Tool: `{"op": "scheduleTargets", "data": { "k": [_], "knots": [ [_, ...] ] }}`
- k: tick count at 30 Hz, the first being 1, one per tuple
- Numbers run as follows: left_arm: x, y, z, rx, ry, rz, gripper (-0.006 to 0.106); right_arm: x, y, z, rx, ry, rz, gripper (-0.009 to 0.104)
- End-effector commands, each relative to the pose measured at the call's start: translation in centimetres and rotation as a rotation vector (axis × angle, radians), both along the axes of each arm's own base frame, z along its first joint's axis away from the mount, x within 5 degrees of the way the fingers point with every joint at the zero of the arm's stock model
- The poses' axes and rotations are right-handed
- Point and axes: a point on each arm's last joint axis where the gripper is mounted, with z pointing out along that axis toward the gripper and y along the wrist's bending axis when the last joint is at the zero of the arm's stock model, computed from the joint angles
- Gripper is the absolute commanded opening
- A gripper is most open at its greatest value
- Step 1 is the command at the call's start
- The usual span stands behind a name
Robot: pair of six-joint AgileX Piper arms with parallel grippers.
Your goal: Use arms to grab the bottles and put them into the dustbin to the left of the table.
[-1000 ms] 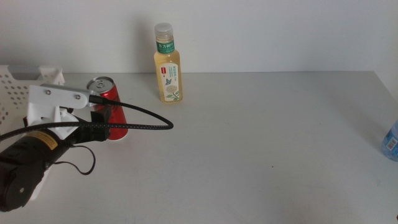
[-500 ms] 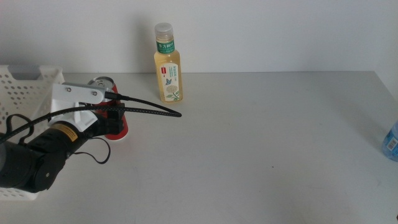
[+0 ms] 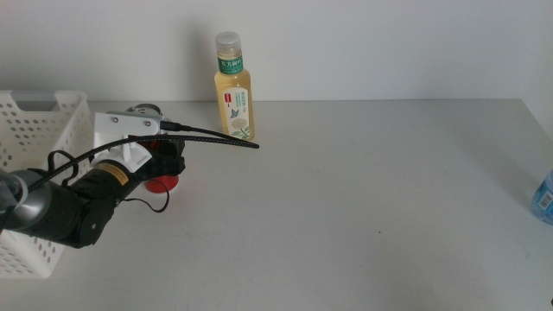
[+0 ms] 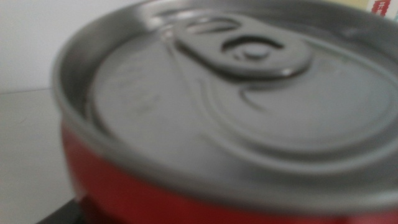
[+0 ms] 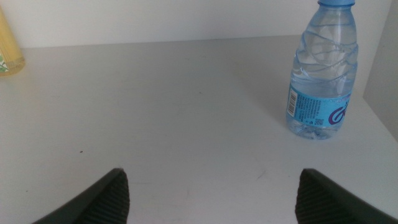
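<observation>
The slim red soda can (image 3: pixel 162 181) stands near the table's left end, beside the white perforated dustbin (image 3: pixel 34 130). My left gripper (image 3: pixel 164 162) is around the can, and its white housing hides most of the can body. The left wrist view is filled by the can's silver lid (image 4: pixel 236 93). The yellow tea bottle (image 3: pixel 233 91) stands upright at the back. The clear water bottle (image 5: pixel 322 74) stands at the table's right edge (image 3: pixel 544 197). My right gripper (image 5: pixel 211 199) is open over bare table, well short of the water bottle.
The light-grey table (image 3: pixel 363 190) stretches wide between the can and the water bottle. A white wall runs behind it. A thick black cable (image 3: pixel 216 140) arcs from the left arm toward the tea bottle's base. The tea bottle's edge (image 5: pixel 9 53) shows in the right wrist view.
The left arm has swung forward and rightward, bringing its housing up against the can. The can has stayed nearly in place. More of the dustbin now shows.
</observation>
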Motion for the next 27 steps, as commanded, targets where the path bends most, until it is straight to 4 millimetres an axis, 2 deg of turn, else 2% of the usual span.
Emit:
{"op": "scheduleTargets", "data": {
  "k": [1,4,8,10,15,22,27],
  "knots": [
    [0.9,0.0,2.7,-0.045,-0.159,0.005,0.077,-0.1,-0.1,1.1,-0.018,-0.102,-0.009,0.071],
    [0.9,-0.2,2.5,-0.044,-0.142,-0.017,0.056,-0.1,-0.1,1.1,-0.018,-0.102,-0.009,0.071],
    [0.7,-0.3,2.6,-0.085,-0.072,-0.019,0.013,-0.1,-0.1,1.1,-0.018,-0.102,-0.009,0.071],
    [0.5,-0.3,3.2,-0.075,-0.029,-0.014,-0.002,-0.1,-0.1,1.1,-0.018,-0.102,-0.009,0.071],
    [-0.6,0.1,6.8,-0.054,0.016,0.009,-0.002,-0.1,-0.1,1.1,-0.018,-0.102,-0.009,0.071],
    [-2.6,0.7,12.9,-0.027,0.128,0.064,-0.002,-0.1,-0.1,1.1,-0.018,-0.102,-0.009,0.071],
    [-4.7,1.0,16.6,-0.069,0.131,0.111,-0.002,-0.1,-0.1,1.1,-0.018,-0.102,-0.009,0.071]
  ]
}}
